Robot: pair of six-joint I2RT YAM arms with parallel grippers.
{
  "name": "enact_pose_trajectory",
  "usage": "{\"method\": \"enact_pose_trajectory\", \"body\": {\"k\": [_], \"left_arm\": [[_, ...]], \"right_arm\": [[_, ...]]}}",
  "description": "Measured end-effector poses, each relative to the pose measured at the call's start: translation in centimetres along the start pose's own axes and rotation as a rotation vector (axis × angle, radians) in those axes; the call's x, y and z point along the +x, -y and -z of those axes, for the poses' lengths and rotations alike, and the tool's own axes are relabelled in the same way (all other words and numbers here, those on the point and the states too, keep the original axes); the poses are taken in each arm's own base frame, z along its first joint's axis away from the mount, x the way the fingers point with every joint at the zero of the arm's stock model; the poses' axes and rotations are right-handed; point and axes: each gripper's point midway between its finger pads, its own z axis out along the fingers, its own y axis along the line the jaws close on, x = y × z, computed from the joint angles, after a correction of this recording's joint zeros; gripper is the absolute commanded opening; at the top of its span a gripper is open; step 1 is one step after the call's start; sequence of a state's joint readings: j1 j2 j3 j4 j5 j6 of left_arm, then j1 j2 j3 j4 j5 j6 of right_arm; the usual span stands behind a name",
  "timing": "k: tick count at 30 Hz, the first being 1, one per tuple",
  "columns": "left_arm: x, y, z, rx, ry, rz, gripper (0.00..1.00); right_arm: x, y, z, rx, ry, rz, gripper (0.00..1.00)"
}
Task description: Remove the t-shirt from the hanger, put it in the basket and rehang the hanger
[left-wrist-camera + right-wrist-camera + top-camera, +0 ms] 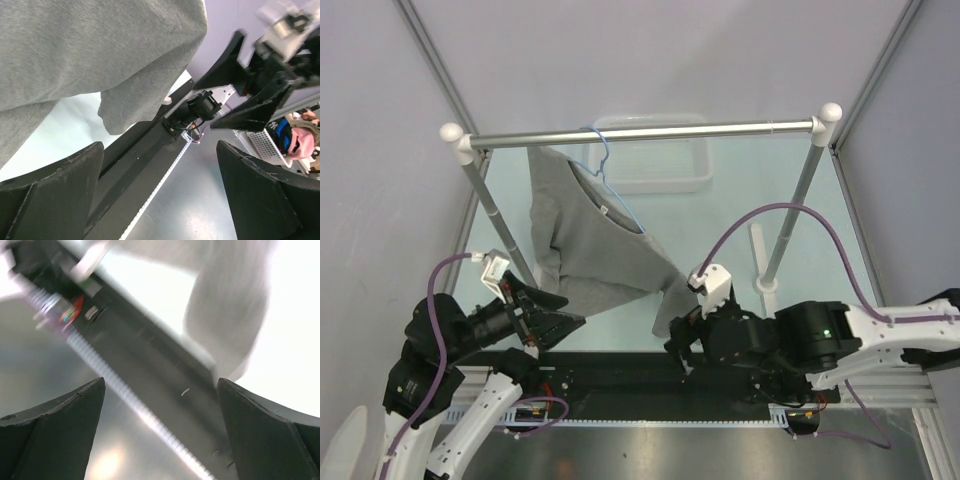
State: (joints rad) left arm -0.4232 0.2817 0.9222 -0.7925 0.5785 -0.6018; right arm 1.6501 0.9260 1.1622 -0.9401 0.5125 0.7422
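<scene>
Both arms crouch low at the near edge. The left gripper and right gripper have their jaws spread wide and hold nothing. The t-shirt hangs between them, its low corner near the right gripper, draped on the hanger, which is hooked over the rail.

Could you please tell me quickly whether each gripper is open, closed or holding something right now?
Left gripper: open, holding nothing; the limp grey fabric t-shirt hangs clear of its fingers.
Right gripper: open, holding nothing.
</scene>
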Motion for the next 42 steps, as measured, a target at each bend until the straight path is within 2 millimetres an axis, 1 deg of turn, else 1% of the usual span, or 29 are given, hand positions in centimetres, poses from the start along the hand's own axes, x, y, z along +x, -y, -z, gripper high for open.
{"method": "enact_pose_trajectory", "body": {"k": [2,4,8,10,13,16,17,18,20,23,25,27,28,31,33,35,37,40,42], "left_arm": [[-0.1,0.0,0.2,-0.011,0.001,-0.007,1.0],[-0.5,0.0,0.6,-0.032,0.016,-0.026,1.0],[-1.4,0.0,1.4,-0.067,0.052,-0.07,1.0],[-1.5,-0.2,1.7,-0.086,0.058,-0.087,1.0],[-1.5,-0.6,2.0,-0.118,0.06,-0.1,1.0],[-1.5,-0.9,2.4,-0.142,0.059,-0.11,1.0],[-1.5,-1.0,2.5,-0.146,0.062,-0.111,1.0],[-1.5,-1.0,2.6,-0.148,0.063,-0.112,1.0],[-1.4,-1.0,2.8,-0.147,0.067,-0.112,1.0],[-1.3,-0.7,3.0,-0.136,0.075,-0.118,1.0],[-1.2,-0.4,3.2,-0.123,0.076,-0.119,1.0],[-1.0,-0.1,3.4,-0.105,0.076,-0.118,1.0],[-0.9,0.0,3.4,-0.1,0.076,-0.118,1.0],[-0.6,0.3,3.5,-0.082,0.073,-0.11,1.0],[-0.4,0.5,3.5,-0.066,0.071,-0.098,1.0],[0.0,0.7,3.4,-0.041,0.063,-0.085,1.0],[0.6,0.7,3.2,-0.016,0.046,-0.071,1.0],[1.2,0.8,3.1,0.005,0.026,-0.062,1.0],[1.3,0.9,3.2,0.018,0.018,-0.066,1.0]], "right_arm": [[-2.1,-0.2,-0.5,0.103,0.073,0.045,1.0],[-5.0,-0.1,-0.5,0.212,0.17,0.094,1.0],[-9.5,0.1,-0.1,0.357,0.317,0.213,1.0],[-11.3,-0.3,-0.1,0.392,0.372,0.273,1.0],[-13.5,-1.4,0.0,0.384,0.431,0.332,0.99],[-16.2,-2.3,0.1,0.325,0.491,0.316,0.9],[-17.1,-2.4,0.2,0.297,0.508,0.302,0.83],[-18.1,-2.3,0.4,0.273,0.53,0.282,0.79],[-20.1,-2.1,0.9,0.221,0.571,0.25,0.75],[-22.8,-2.6,1.8,0.146,0.635,0.216,0.73],[-23.9,-3.7,1.9,0.104,0.656,0.22,0.72],[-24.8,-5.0,1.3,0.078,0.667,0.231,0.7],[-25.1,-5.4,0.7,0.074,0.665,0.24,0.67],[-25.6,-6.2,-1.5,0.098,0.644,0.266,0.64],[-25.6,-6.1,-3.5,0.13,0.618,0.289,0.63],[-25.6,-5.9,-4.9,0.156,0.599,0.303,0.63],[-26.0,-5.7,-5.8,0.183,0.592,0.309,0.61],[-26.9,-5.4,-6.2,0.215,0.598,0.312,0.59],[-27.7,-5.4,-6.0,0.229,0.61,0.307,0.58]]}}
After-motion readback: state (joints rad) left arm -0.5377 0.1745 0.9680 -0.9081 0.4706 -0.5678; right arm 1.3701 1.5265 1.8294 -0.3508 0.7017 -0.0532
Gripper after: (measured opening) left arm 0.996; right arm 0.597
